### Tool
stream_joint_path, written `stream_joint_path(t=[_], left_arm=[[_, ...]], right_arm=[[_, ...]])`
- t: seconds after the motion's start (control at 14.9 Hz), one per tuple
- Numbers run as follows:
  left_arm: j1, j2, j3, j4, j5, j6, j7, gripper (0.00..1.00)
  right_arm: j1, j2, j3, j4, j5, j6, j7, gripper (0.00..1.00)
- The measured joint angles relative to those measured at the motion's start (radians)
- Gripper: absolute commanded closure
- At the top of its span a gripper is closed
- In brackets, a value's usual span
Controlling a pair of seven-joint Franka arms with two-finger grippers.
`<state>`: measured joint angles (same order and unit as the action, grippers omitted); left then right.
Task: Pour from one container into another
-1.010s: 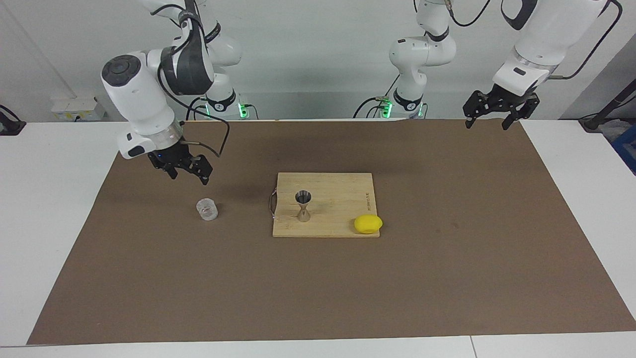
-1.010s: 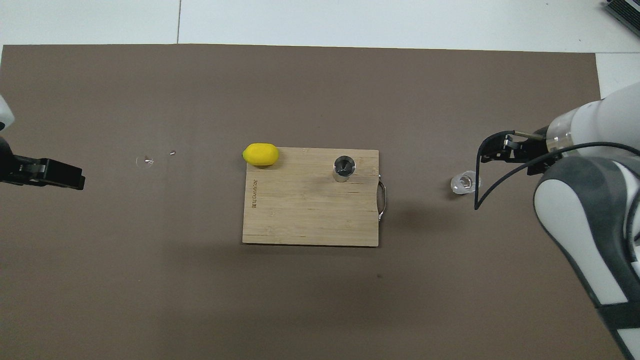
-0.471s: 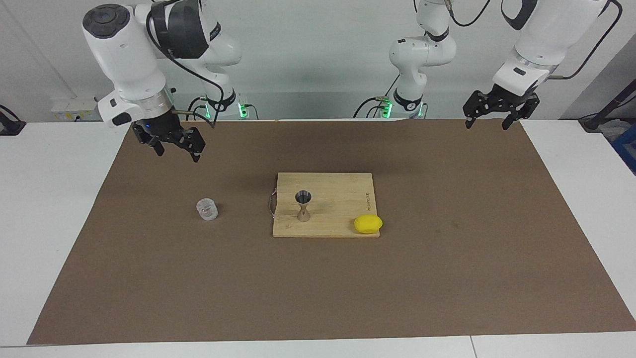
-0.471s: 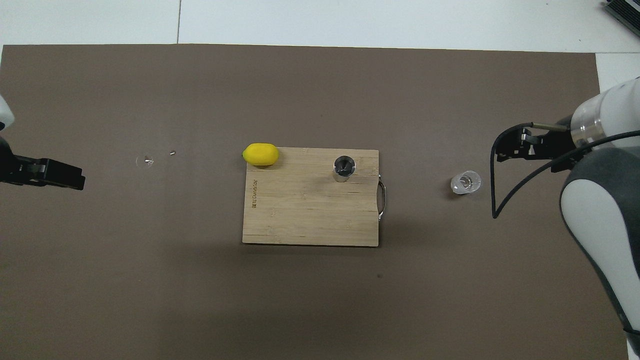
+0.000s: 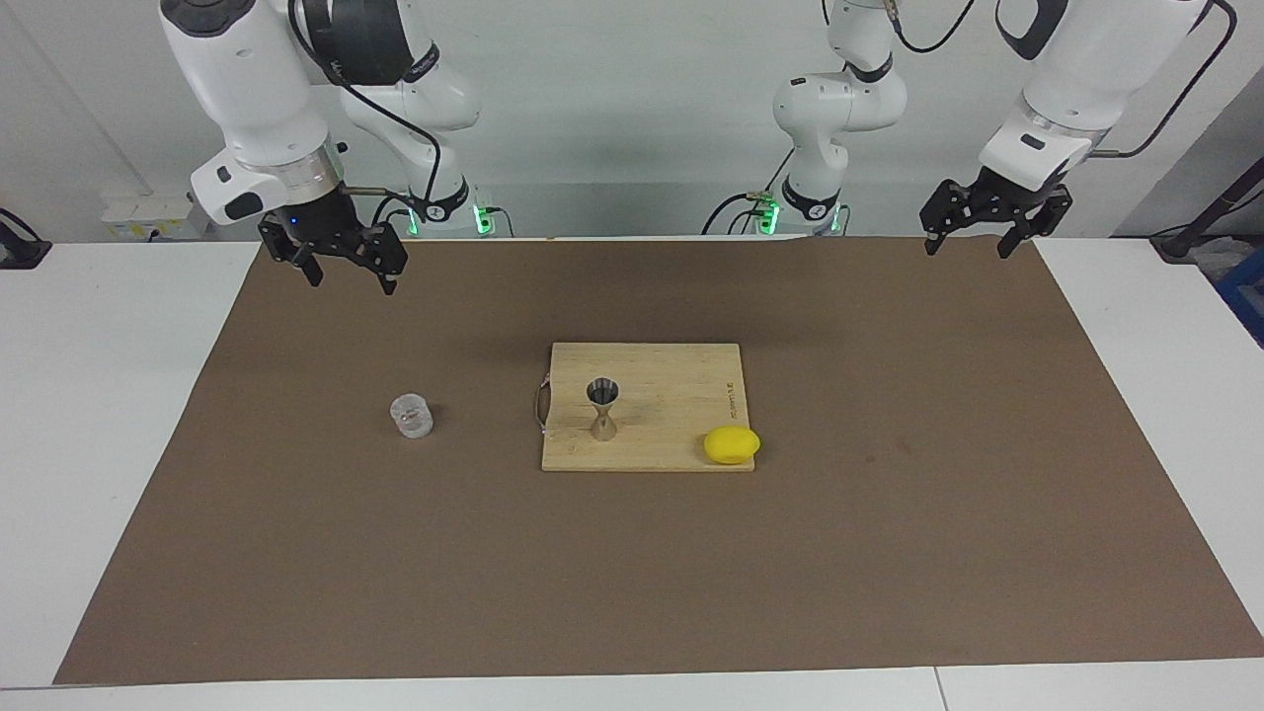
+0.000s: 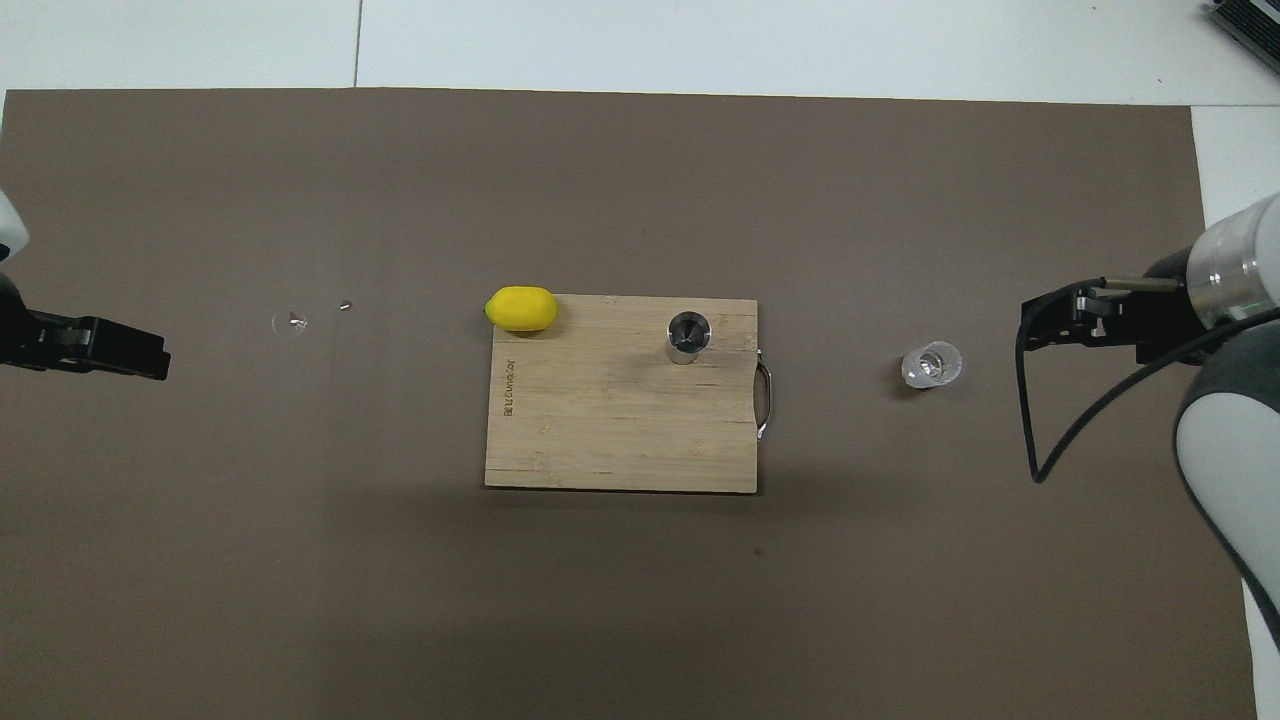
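Neither gripper holds anything. Glass tumbler [image 5: 412, 416] sits upright on the brown mat [image 5: 889, 553] toward the right arm's end, well apart from the cutting board [image 5: 671, 380]. Steel jigger [image 5: 602, 407] stands upright on the board.

Right gripper [image 5: 341, 272] hangs high over the mat's robot-side edge, fingers spread wide, empty. Left gripper [image 5: 978, 237] waits over the opposite corner, also spread, empty.

Can't tell whether anything was poured; tumbler contents unreadable.

Tumbler: short, clear, see-through walls. Jigger: hourglass, shiny metal, narrow waist, tippy. Board: bamboo, metal handle. Lemon [image 5: 732, 445]: yellow, matte, sits at the board's corner.
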<state>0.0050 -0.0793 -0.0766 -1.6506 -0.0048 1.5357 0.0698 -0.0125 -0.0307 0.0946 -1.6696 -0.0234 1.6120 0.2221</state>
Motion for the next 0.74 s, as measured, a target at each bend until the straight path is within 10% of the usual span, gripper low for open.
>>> stream_joint_path(t=[0.74], left_arm=[[0.0,0.0,0.0,0.0,0.0,0.0,0.0,0.0]], right_arm=[[0.0,0.007,0.001,0.023,0.0,-0.017,-0.004,0.0]])
